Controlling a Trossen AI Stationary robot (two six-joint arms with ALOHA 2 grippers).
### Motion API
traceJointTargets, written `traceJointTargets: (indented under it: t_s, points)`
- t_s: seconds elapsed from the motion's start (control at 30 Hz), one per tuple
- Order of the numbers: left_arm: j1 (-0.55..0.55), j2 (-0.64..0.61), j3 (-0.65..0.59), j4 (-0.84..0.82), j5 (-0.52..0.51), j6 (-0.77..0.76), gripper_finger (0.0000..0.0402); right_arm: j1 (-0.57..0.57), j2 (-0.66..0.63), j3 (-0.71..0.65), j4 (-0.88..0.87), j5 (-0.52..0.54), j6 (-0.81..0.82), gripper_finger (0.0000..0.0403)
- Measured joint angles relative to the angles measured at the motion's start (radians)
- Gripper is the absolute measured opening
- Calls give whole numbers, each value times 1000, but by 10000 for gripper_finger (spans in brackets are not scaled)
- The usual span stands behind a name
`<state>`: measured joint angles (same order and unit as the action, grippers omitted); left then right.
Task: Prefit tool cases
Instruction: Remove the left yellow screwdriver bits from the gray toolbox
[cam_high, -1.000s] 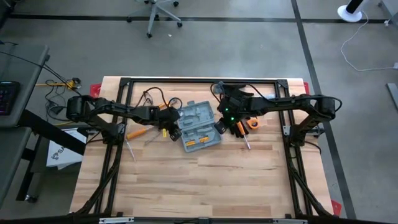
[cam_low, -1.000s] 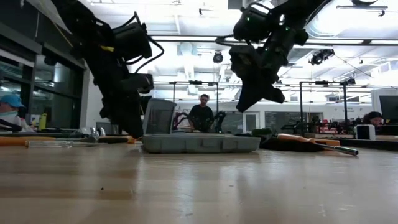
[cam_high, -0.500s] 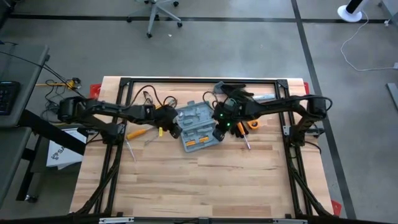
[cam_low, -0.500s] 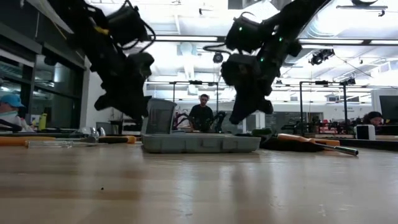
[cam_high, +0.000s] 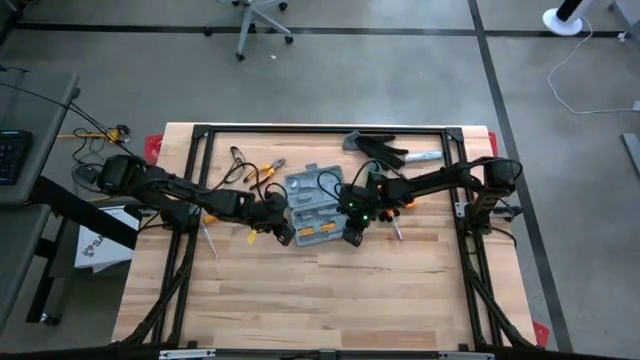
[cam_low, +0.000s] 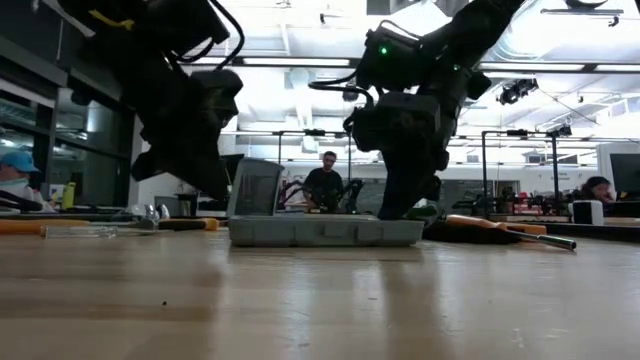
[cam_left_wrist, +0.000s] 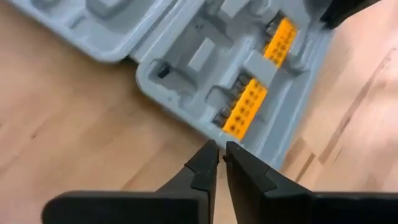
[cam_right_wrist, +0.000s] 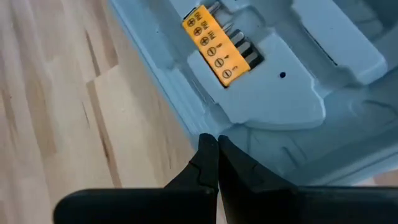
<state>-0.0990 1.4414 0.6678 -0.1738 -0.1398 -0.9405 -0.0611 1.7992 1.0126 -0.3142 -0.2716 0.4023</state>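
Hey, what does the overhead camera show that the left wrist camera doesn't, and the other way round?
Only the high view shows both arms reaching in from either side, the right tool at the near right corner of the tool case, the black gloves at the table's far edge and the orange-handled screwdriver.

Only the left wrist view shows, close up, the yellow bit holders in their moulded slots.

Both show the open grey case on the wooden table, with the left tool at its edge, nearly closed, gripping nothing.
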Motion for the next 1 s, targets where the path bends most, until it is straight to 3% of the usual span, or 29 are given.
traceJointTargets:
  t_s: [0.13, 0.27, 0.37, 0.53, 0.8, 1.0]
  points:
    - [1, 61, 0, 12, 76, 21, 16, -1, 0, 0, -2, 8, 4, 0]
    - [-1, 126, -1, 134, 145, 57, 14, -1, 0, 0, 0, 10, 10, 0]
    - [-14, 149, 8, 228, 126, 76, 14, -1, 0, 0, 2, 10, 12, 0]
    - [-22, 144, 66, 145, 89, 130, 18, -1, 0, 0, 4, 10, 19, 0]
    - [-21, 150, 144, 67, 88, 280, 74, -13, 1, 0, 28, 10, 16, 0]
    - [-17, 194, 165, 69, 14, 352, 136, -33, 1, 0, 38, 10, 11, 0]
